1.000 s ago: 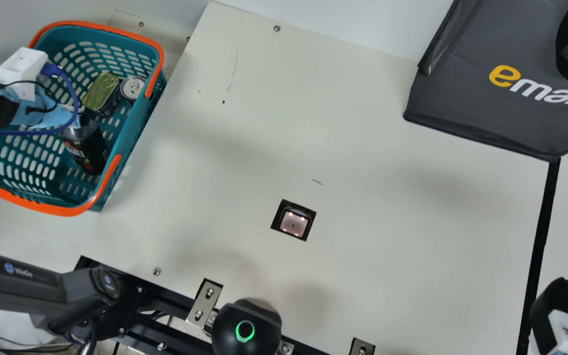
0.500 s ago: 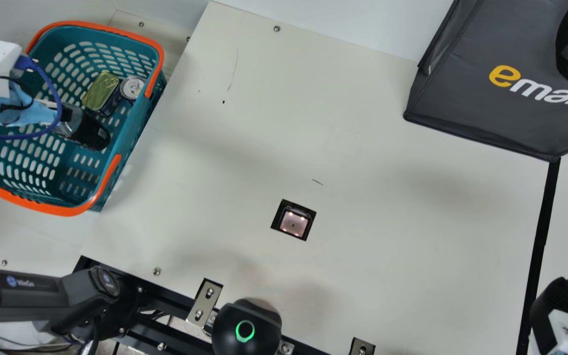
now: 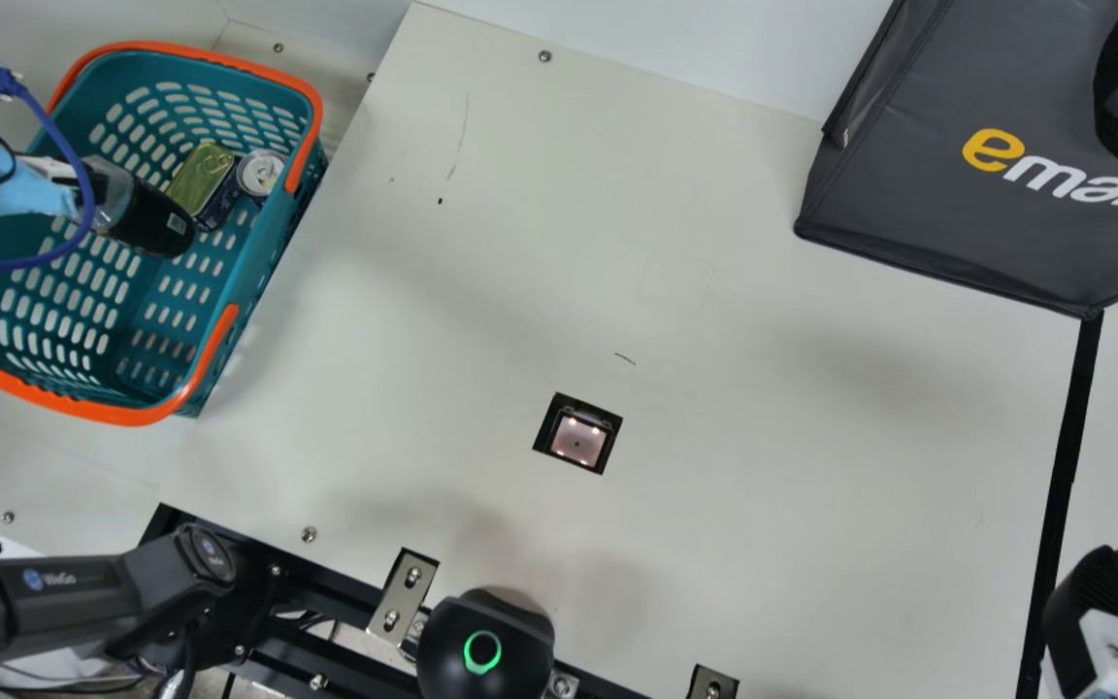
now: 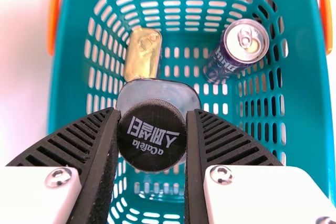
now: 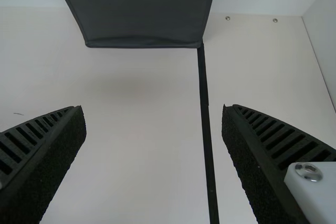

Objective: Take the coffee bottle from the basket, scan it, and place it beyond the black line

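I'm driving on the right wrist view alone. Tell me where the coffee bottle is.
Observer: In the main view, the coffee bottle is within the rim of the basket.
Operator: Report how the left gripper has it.
Observer: In the left wrist view, the left gripper has one finger against each side of the black cap.
Operator: Name what else the basket holds.
Observer: A flat tin and a drinks can, side by side with a gap between them.

Main view: the left arm point(image 3: 54, 594) lies at eight o'clock, the left gripper point(image 3: 62, 180) at ten, fingers point(image 4: 102, 166) clamped; the right gripper point(image 3: 1093, 587) occupies four o'clock, fingers point(image 5: 268, 166) widely parted.
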Robot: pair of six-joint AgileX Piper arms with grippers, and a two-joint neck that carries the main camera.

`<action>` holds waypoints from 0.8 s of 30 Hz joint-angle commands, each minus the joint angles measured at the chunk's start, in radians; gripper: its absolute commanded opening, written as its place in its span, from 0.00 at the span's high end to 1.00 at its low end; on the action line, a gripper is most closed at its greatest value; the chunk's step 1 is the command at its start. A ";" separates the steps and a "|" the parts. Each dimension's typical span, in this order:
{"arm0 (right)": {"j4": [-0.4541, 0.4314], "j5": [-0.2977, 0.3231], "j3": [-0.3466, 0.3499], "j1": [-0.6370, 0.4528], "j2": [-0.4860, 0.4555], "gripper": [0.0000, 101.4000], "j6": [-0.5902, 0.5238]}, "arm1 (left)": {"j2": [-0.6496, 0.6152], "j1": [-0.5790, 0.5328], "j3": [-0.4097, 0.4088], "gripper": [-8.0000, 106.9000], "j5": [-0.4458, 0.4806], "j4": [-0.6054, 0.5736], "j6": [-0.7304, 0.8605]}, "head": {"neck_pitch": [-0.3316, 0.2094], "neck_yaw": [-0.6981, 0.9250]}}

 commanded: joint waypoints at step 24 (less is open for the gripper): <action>0.000 0.000 0.000 0.000 0.000 0.10 0.000 | -0.107 -0.074 -0.167 0.84 0.139 -0.027 -0.057 | -0.026 0.002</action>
